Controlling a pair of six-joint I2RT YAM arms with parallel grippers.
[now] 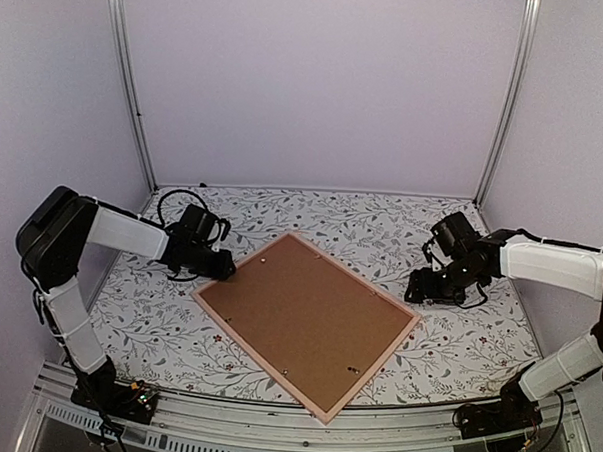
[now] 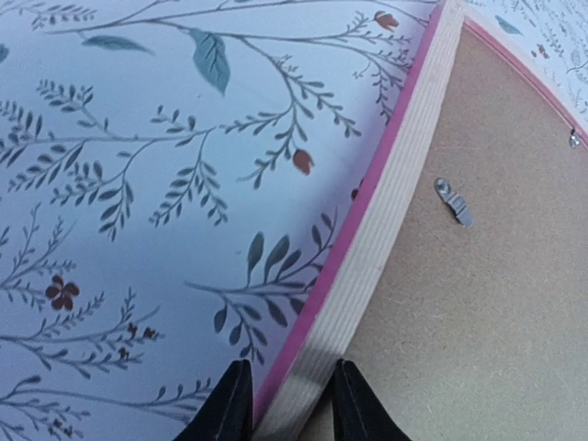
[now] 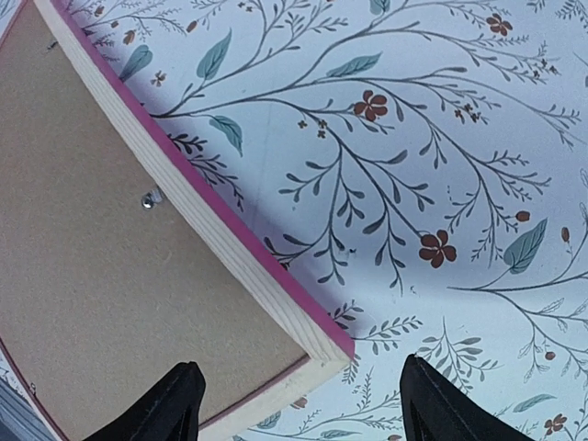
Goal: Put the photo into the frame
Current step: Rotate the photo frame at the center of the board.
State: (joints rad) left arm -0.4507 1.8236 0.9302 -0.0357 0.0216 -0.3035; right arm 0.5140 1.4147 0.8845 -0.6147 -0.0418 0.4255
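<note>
Left arm reaches in low from the left side. Left gripper (image 2: 287,404) sits at the left corner of the frame (image 2: 372,248), jaws narrowed to a small gap, with one finger (image 2: 231,409) on the outer pink side of the wooden rail and the other on the inner side. Cannot tell whether the fingers press the rail.

Frame lies flat, back side up, at the centre of the floral tabletop (image 1: 381,230), turned like a diamond with one corner toward the arm bases. Brown backing board (image 1: 302,321) fills it. A small metal tab (image 2: 455,200) lies on the board just inside the rail.

Right gripper (image 3: 303,409) is at the frame's right corner, low over the tabletop. Jaws stand wide apart and hold nothing. In the right wrist view the corner tip lies between the two fingers, clear of both.
</note>
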